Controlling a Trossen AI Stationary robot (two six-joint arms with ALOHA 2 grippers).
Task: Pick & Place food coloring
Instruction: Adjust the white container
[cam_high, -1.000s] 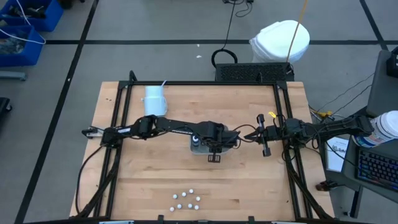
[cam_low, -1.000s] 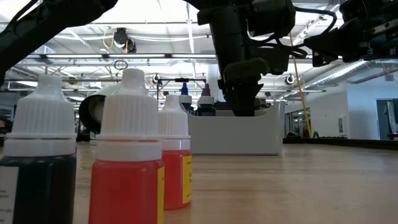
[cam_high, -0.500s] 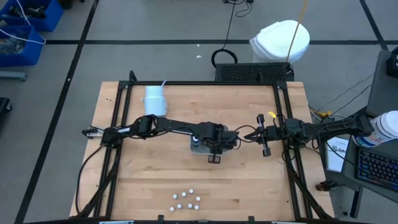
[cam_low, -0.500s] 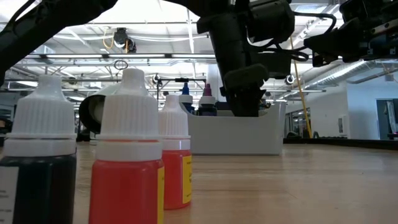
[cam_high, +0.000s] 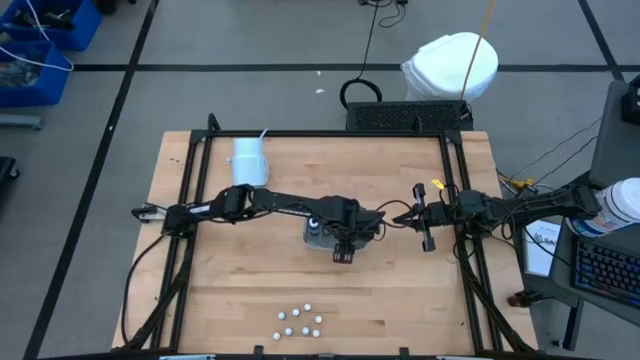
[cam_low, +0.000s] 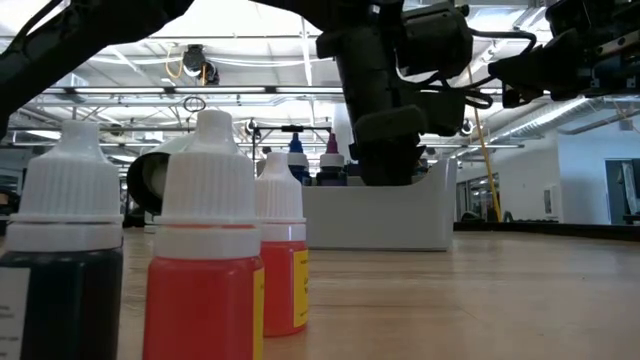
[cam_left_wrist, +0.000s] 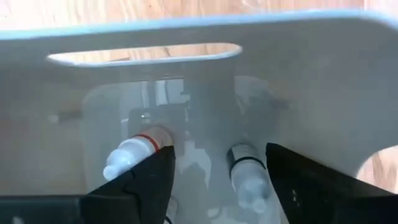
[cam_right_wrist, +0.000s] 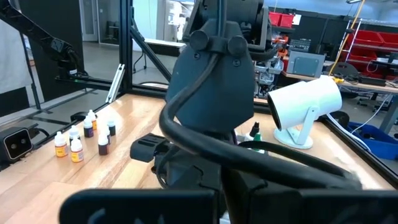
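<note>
Standing at mid-table, the grey tray (cam_high: 318, 238) holds several food-colouring bottles; in the low view their coloured tips (cam_low: 297, 147) show above its pale front wall (cam_low: 378, 216). Left gripper (cam_high: 343, 247): reaches from the left side of the table and hangs over the tray, fingers pointing down into it. In the left wrist view its two dark fingers (cam_left_wrist: 144, 184) stand spread apart inside the tray, gripping nothing; between them lies a bottle with a dark band at the neck, and outside the left finger one with a red band, each free of the fingers. Beyond them the tray's far wall shows a long handle slot (cam_left_wrist: 144, 53). Loose bottles, white-capped: a small cluster (cam_high: 301, 321) near the front edge of the table, well apart from the tray; in the low view three of these stand close to the camera, one dark-bodied (cam_low: 60, 262), two red-bodied (cam_low: 208, 258). White cup (cam_high: 249, 160): lies near the back left of the table. Right gripper (cam_high: 427, 229): waits near the right frame rail, just right of the tray, fingers pressed together and empty. Wooden table (cam_high: 240, 290): light planks inside a black frame.
</note>
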